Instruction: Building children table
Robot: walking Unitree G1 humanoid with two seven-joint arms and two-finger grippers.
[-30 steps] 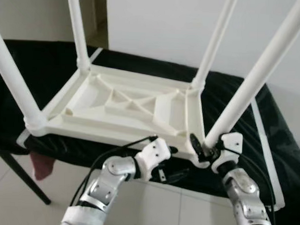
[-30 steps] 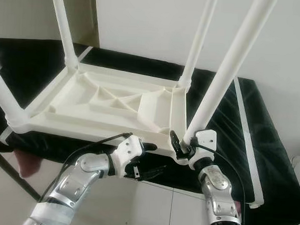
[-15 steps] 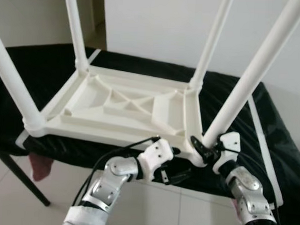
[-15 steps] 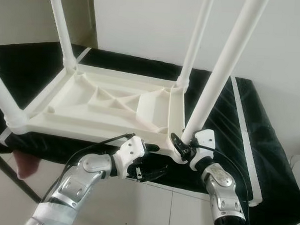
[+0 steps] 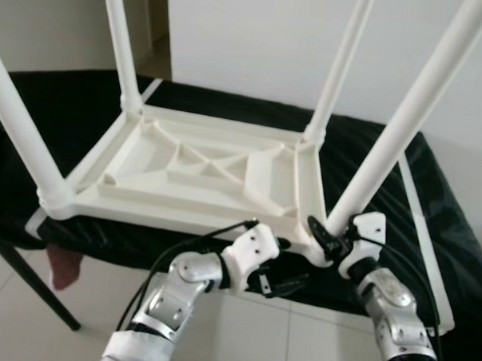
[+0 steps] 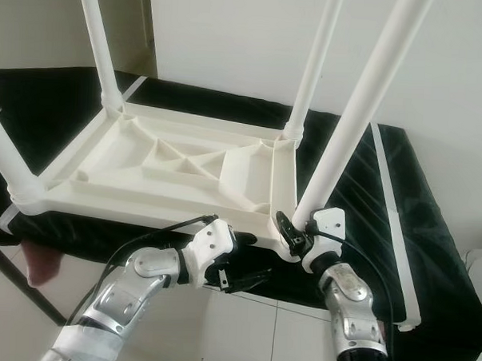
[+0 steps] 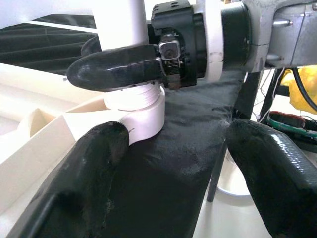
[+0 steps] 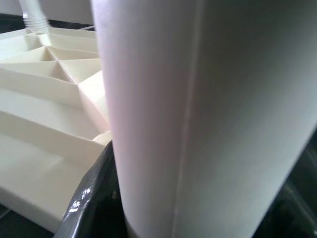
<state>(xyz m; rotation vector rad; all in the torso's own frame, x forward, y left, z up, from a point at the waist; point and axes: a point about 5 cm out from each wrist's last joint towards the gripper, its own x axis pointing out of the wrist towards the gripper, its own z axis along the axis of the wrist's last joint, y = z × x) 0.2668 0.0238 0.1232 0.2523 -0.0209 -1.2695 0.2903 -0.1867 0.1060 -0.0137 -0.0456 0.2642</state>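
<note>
Inverted children's table (image 5: 201,167) lay on the black-draped surface (image 5: 431,213), 4 legs up. Right pincer (image 5: 328,239) gripped the 5 o'clock leg (image 5: 395,139) at its base; left pincer (image 5: 280,284), spread open, hung just below the tabletop's near edge.

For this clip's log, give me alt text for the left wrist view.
The right gripper is clamped around a white table leg just above its corner socket. The left gripper, open, hangs beside it over black cloth.

The upturned table (image 5: 201,175) lies on a covered bench (image 5: 432,205), legs up, before the wall (image 5: 263,45).
</note>
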